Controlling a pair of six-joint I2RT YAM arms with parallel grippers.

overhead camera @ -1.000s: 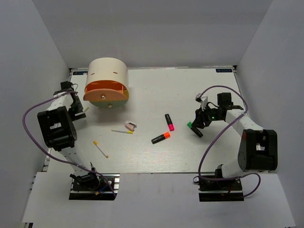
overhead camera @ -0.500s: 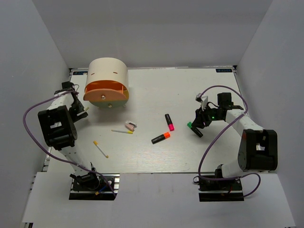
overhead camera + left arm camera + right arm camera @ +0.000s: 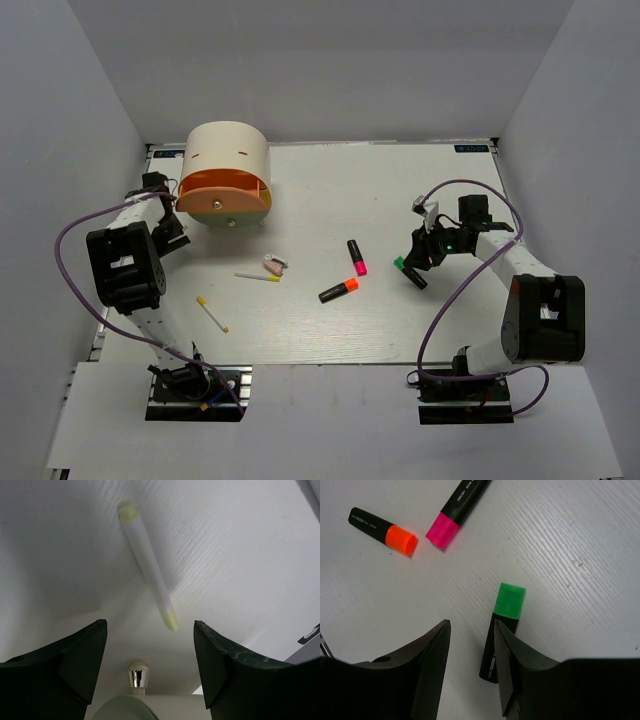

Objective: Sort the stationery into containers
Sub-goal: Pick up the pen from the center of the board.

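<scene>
L grip (image 3: 150, 626): jaws spread, empty; pale stick (image 3: 149, 565) lies ahead.
R grip (image 3: 471, 627): spread, empty; green marker (image 3: 506, 611) beside my one jaw.
Nearby: pink marker (image 3: 455, 510), orange marker (image 3: 382, 530), apart.
Organiser (image 3: 225, 165): far-left, by my L grip; contents can't tell.

The white desk (image 3: 320, 190) is finely ribbed. Plain grey walls (image 3: 320, 70) close it in; a small label (image 3: 470, 149) sits at its far right edge.
</scene>
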